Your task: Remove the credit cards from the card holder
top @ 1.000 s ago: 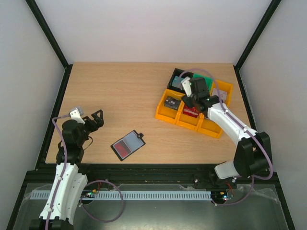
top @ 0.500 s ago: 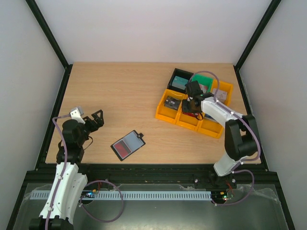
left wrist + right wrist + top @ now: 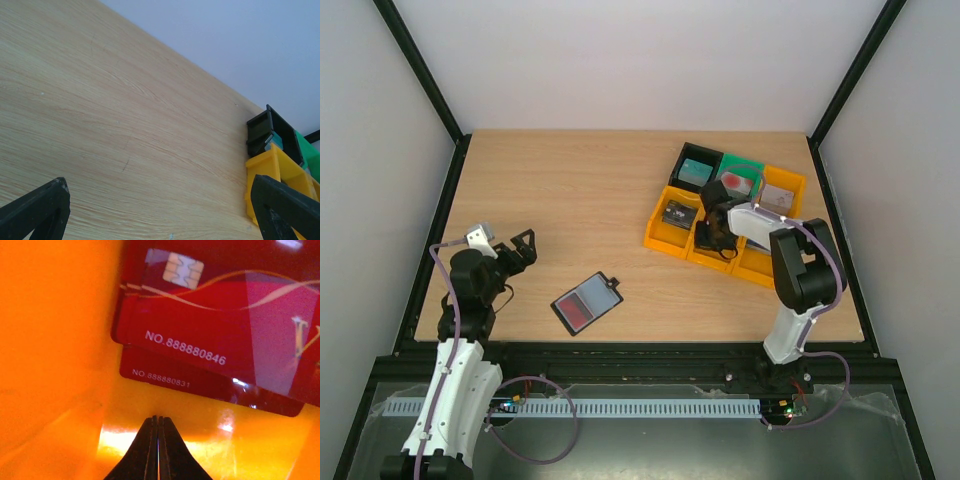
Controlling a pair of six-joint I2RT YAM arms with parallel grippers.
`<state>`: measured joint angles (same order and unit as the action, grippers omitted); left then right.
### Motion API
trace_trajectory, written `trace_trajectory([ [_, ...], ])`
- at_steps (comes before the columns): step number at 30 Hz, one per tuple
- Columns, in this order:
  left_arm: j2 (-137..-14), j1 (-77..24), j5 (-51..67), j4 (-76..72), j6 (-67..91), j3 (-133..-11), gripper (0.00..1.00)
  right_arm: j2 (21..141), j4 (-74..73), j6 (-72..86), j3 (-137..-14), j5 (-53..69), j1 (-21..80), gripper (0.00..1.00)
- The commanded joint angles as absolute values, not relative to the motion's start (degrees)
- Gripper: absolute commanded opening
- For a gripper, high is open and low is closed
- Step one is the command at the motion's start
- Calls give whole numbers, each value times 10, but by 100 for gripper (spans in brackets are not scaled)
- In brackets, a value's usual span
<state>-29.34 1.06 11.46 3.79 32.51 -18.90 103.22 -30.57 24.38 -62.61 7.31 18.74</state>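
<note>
Right jaws pressed together, arm angled down into yellow bin (image 3: 50,315) by red cards (image 3: 210,340), left jaws spread.

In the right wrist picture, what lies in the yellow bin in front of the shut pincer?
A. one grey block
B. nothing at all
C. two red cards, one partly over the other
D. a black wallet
C: a red chip card lies partly over a second red card on the floor of the yellow bin.
</note>
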Motion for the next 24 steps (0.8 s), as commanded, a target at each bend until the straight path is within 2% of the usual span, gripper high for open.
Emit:
trace_trajectory([
  [1, -295, 15, 106, 27, 320, -183, 99, 1051, -302, 263, -627, 72, 187, 3],
  [10, -296, 18, 102, 27, 320, -182, 99, 1086, -262, 263, -639, -46, 187, 2],
  [17, -299, 19, 102, 26, 318, -181, 99, 1067, -180, 268, -636, -60, 186, 2],
  [24, -305, 19, 108, 26, 321, -183, 99, 1014, -180, 235, -646, -65, 192, 2],
])
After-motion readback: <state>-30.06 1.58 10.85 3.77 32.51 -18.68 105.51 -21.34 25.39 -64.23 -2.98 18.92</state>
